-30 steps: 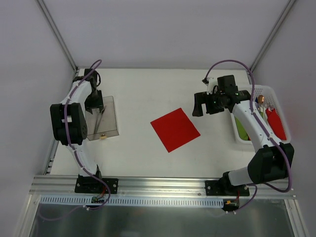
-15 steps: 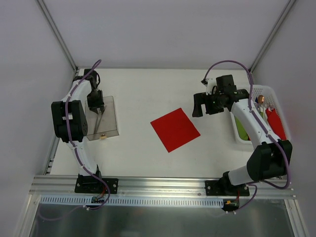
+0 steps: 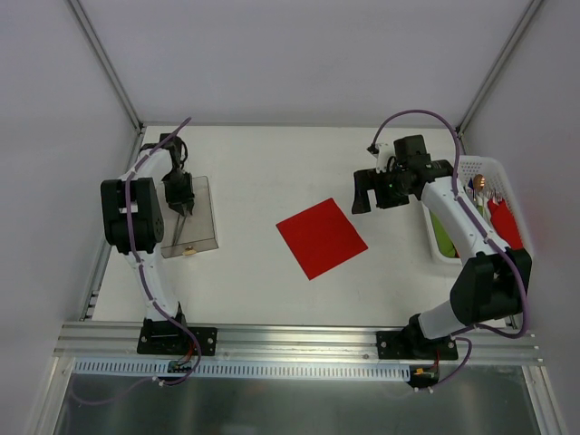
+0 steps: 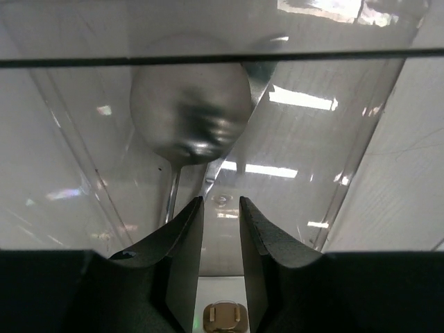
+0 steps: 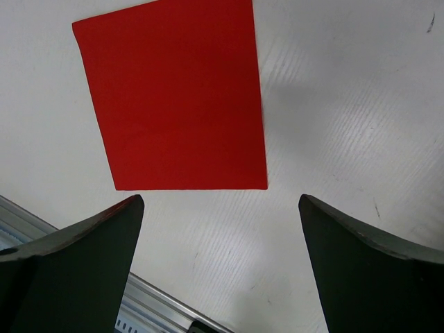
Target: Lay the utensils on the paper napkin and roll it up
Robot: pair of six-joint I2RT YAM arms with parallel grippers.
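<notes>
Left side first: my left gripper (image 3: 181, 194) is down inside the clear, hard-walled plastic bin (image 3: 207, 213) at the left of the matte white table (image 3: 272, 163). On the wrist camera my two black, smooth, tapering fingers (image 4: 182, 239) stand close together with only a slim slit of light between them. I cannot tell whether a handle is pinched there or not.

Just ahead of the fingertips lie the small shiny silver metal utensils (image 4: 191, 111). The round spoon bowl is the plainest part, polished and mirror-like, throwing back blurred reflections. A thin stem runs from it towards my left finger and passes just beside it. A second flat, bright handle slants off to the right behind the bowl. The bin's glossy walls are streaked with glare.

Over to the right: my right gripper (image 3: 366, 192) hovers above the table with its fingers spread wide and nothing between them. Both dark, curved pads (image 5: 76, 267) frame bare tabletop. Beyond them lies the flat red square paper napkin (image 5: 173, 97), smooth and crisp-edged, turned at a slant in the middle of the table (image 3: 322, 237), well apart from the bin. At the far right stands a white perforated plastic basket (image 3: 494, 168) holding green and red items.
</notes>
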